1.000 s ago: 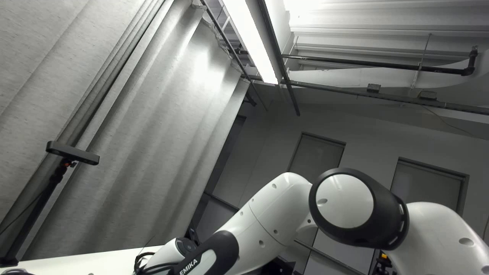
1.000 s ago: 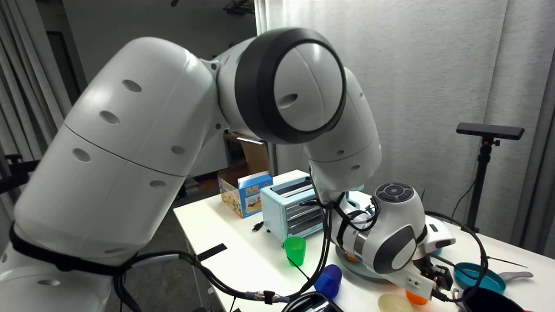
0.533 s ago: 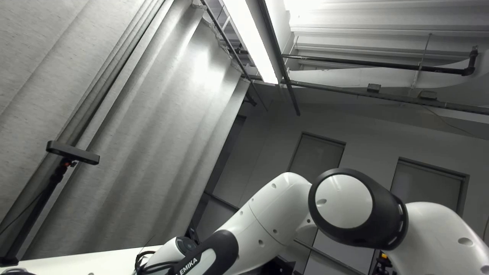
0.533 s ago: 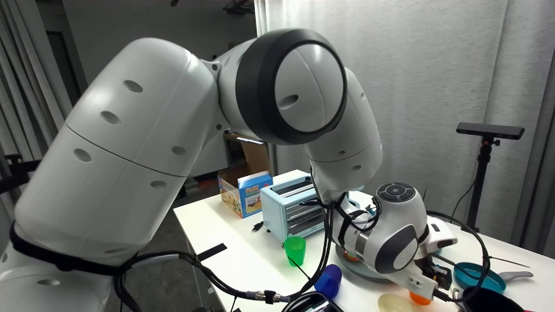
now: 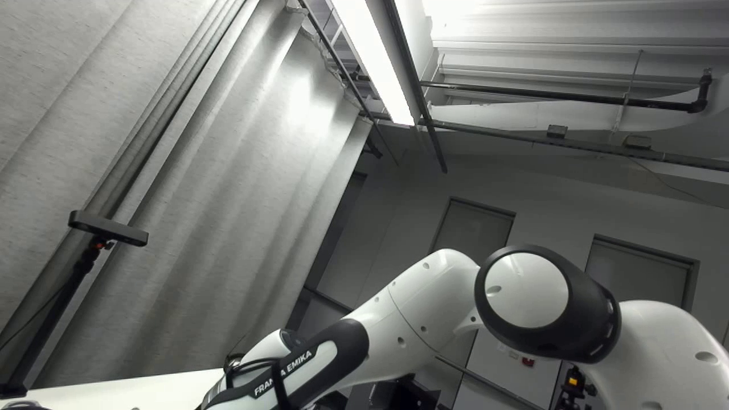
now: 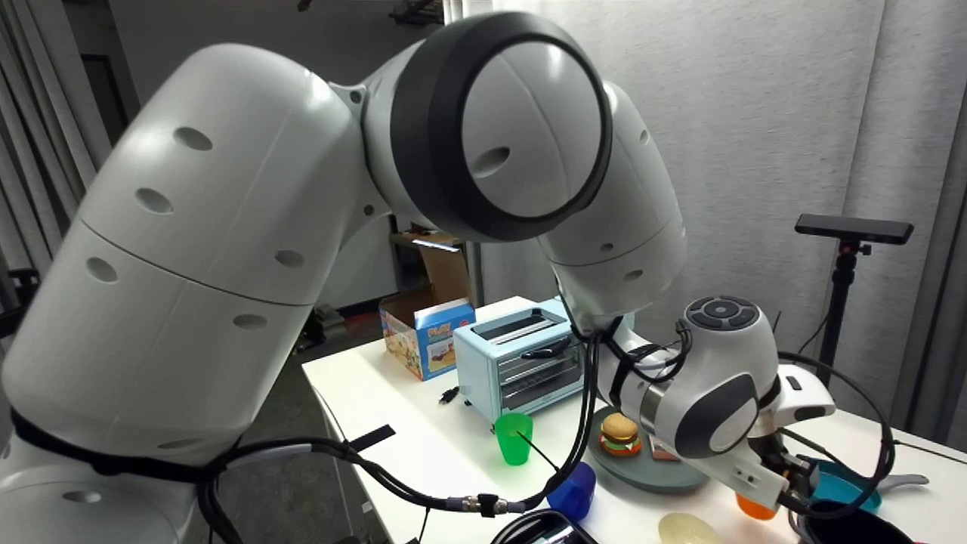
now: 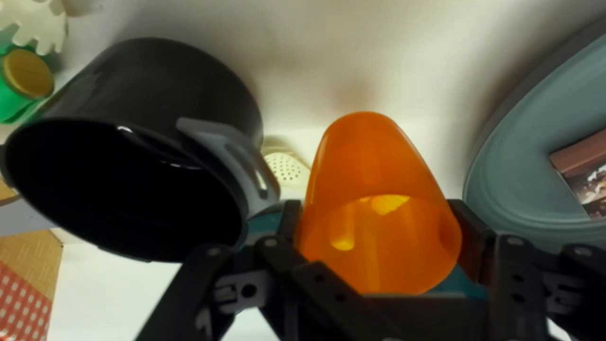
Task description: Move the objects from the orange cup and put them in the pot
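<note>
In an exterior view the arm point(image 6: 189, 204) is nearest: climbs from lwr left of frame, bends at the elbow point(image 6: 529, 136), top ctr, then drops right, wrist point(image 6: 714, 423) low at ctr right w/ blk cables point(image 6: 589, 404) slung along it. In an exterior view the link point(image 5: 330, 364) at btm ctr reads "FRAN_A EMIKA", one letter hidden by cables.

Wrist view: gripper point(image 7: 377, 227) clamped on the orange cup point(image 7: 364, 156), right of ctr, fingers point(image 7: 468, 232) pressed on either side; cup's mouth toward btm of frame. Yellow bits point(image 7: 389, 203) show in it, too blurred to ID. Blk pot point(image 7: 151, 85) just beside it at left, handle point(image 7: 227, 156) toward the cup; inside too dark to make out. Gray plate point(image 7: 511, 180) at right edge w/ a brown block point(image 7: 582, 163) on it, pic printed on top, blurred.

In an exterior view the orange cup's at lwr right, partly behind the gripper mount point(image 6: 748, 480), so can't tell if it's touching the surface point(image 6: 438, 461); pot just right of it, cut off by btm edge. Then blue cup point(image 6: 578, 487), btm ctr; green cup point(image 6: 510, 447) up & left of that; plate w/ a toy burger point(image 6: 619, 434) on it; light-blue toaster point(image 6: 481, 378) behind, mid-frame. Farther, a box point(image 6: 455, 355) reads "PLAY"; rest of its print too small. Gray curtain point(image 6: 725, 151) at back.
</note>
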`<action>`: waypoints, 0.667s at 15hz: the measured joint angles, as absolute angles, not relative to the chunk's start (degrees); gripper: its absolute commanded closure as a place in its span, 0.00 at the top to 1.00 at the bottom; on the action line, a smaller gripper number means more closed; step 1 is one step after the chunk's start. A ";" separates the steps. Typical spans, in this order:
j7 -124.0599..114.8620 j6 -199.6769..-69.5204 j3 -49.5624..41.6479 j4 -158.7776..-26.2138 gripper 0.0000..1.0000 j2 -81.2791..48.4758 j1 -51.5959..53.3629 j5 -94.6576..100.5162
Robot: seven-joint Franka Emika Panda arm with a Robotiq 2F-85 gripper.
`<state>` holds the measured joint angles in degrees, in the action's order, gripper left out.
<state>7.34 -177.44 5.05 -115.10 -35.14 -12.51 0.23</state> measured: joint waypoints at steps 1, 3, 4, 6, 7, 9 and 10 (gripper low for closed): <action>7.33 -176.52 5.54 -114.90 0.51 -34.40 -13.30 -0.55; 7.33 -174.55 6.18 -114.54 0.51 -32.99 -14.45 -2.16; 7.33 -173.59 6.34 -114.41 0.51 -32.35 -14.79 -3.05; 7.28 -172.01 6.44 -114.29 0.51 -31.41 -15.13 -4.97; 7.12 -171.26 6.45 -114.29 0.51 -31.02 -15.21 -5.96; 6.30 -170.15 6.44 -114.29 0.51 -30.43 -15.29 -7.88; 5.80 -169.72 6.41 -114.29 0.51 -30.18 -15.31 -8.80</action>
